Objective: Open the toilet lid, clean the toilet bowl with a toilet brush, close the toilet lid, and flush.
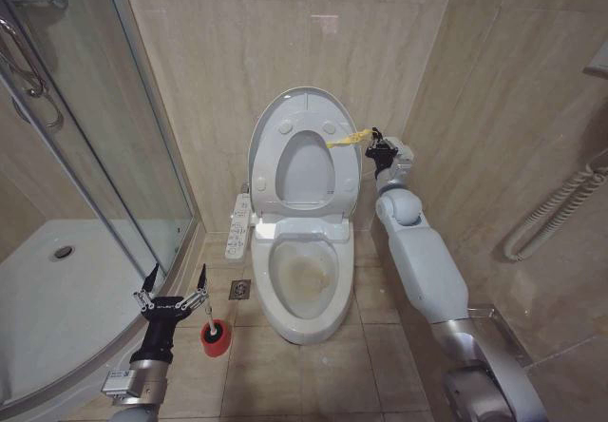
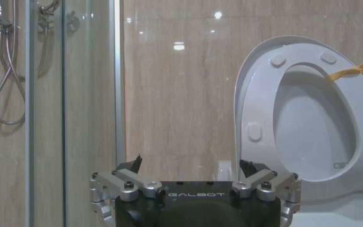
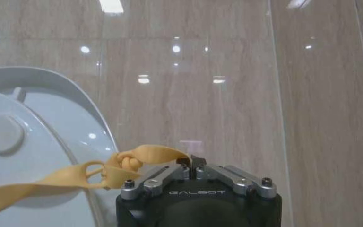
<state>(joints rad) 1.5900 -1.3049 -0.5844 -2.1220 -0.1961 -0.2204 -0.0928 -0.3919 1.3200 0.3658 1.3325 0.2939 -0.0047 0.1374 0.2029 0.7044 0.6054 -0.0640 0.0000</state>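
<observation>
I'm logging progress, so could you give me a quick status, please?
Right gripper shut on yellow ribbon, toilet lid upright. Left gripper open beside toilet brush. Toilet bowl exposed, stained.

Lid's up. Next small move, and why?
Probably lower the left gripper onto the toilet brush. The toilet lid stands upright against the wall, the stained toilet bowl is exposed, and the open left gripper hovers just beside the brush. The right gripper is shut on the lid's yellow ribbon.
</observation>
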